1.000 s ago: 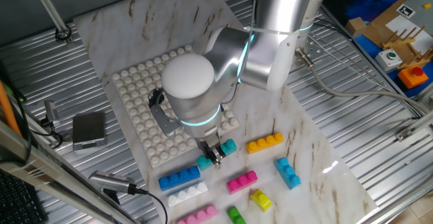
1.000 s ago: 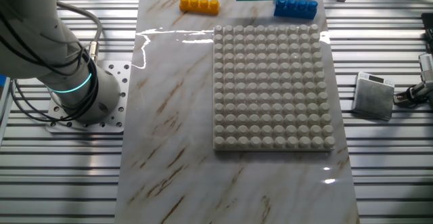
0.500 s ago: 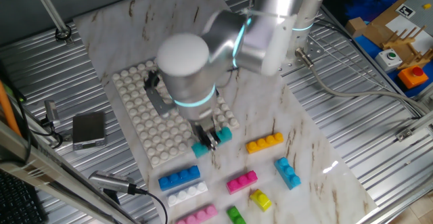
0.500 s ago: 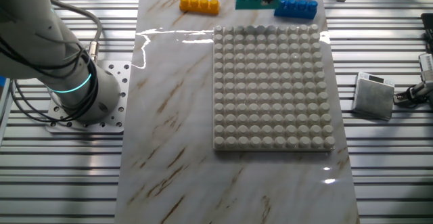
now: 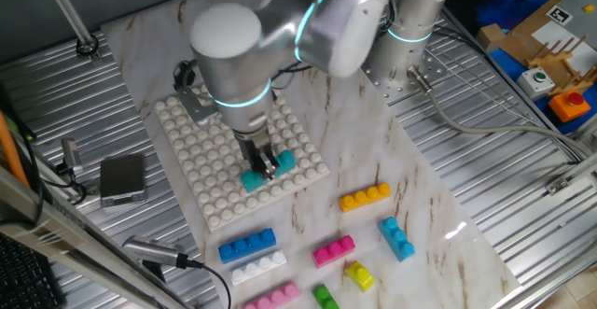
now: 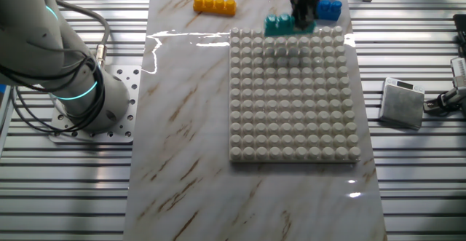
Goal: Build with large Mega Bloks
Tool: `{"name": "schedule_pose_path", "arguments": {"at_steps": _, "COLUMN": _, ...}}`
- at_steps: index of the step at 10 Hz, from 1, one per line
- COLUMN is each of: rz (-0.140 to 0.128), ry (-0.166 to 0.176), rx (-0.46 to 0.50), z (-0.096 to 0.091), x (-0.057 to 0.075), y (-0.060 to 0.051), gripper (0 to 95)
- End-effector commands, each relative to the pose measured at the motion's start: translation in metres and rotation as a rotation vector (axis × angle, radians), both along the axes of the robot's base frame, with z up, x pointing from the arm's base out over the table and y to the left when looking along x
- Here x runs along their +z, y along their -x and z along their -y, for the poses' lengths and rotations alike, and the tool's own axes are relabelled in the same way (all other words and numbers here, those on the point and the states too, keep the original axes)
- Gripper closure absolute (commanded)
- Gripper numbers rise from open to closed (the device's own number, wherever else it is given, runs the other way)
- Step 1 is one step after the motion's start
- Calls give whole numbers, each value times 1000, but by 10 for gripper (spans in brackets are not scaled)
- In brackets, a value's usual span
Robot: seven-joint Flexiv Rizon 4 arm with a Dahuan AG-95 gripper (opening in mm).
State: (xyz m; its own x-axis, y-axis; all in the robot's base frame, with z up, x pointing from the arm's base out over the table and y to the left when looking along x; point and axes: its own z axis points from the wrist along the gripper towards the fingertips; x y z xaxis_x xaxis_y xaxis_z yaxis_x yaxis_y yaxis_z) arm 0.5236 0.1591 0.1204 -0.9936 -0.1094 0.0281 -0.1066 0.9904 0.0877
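— Gripper [image 5: 268,166]?
— Clamped on the teal brick [image 5: 270,171], a glossy studded plastic bar, held over the near edge of the white baseplate [image 6: 295,95].
— Other bricks?
— Scattered on veined marble [image 6: 182,88]: blue brick [image 5: 247,245], yellow-orange brick [image 6: 214,5].

The white baseplate [image 6: 295,95] lies open across nearly all its studs; only the hand [image 5: 265,166] with its teal brick [image 5: 270,172] stands over the edge near the loose bricks. Off that edge, the yellow brick [image 5: 365,196], blue brick [image 5: 247,245] and magenta brick [image 5: 334,250] crowd the table [image 6: 182,124].
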Motion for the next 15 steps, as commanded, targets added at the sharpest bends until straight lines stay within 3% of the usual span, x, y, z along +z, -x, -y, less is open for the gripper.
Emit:
{"name": "schedule_pose_path", "arguments": {"at_steps": 1, "rz": -5, "ry": -1, "rx": 10, "z": 13, "x": -1, "y": -4, "gripper": 950}}
{"name": "schedule_pose_path", "arguments": {"at_steps": 3, "rz": -5, "ry": 4, "rx": 31, "z": 24, "x": -3, "y": -2, "gripper": 950}}
{"name": "schedule_pose_path", "arguments": {"at_steps": 8, "rz": -11, "ry": 0, "rx": 91, "z": 25, "x": -1, "y": 0, "gripper": 950}}
{"name": "schedule_pose_path", "arguments": {"at_steps": 9, "rz": -14, "ry": 17, "rx": 90, "z": 25, "x": -1, "y": 0, "gripper": 950}}
{"name": "schedule_pose_path", "arguments": {"at_steps": 12, "rz": -9, "ry": 70, "rx": 18, "z": 25, "x": -1, "y": 0, "gripper": 950}}
{"name": "schedule_pose_path", "arguments": {"at_steps": 13, "rz": -7, "ry": 67, "rx": -20, "z": 25, "x": -1, "y": 0, "gripper": 950}}
{"name": "schedule_pose_path", "arguments": {"at_steps": 14, "rz": 19, "ry": 67, "rx": -54, "z": 25, "x": -1, "y": 0, "gripper": 950}}
{"name": "schedule_pose_path", "arguments": {"at_steps": 15, "rz": 25, "ry": 67, "rx": -63, "z": 25, "x": -1, "y": 0, "gripper": 950}}
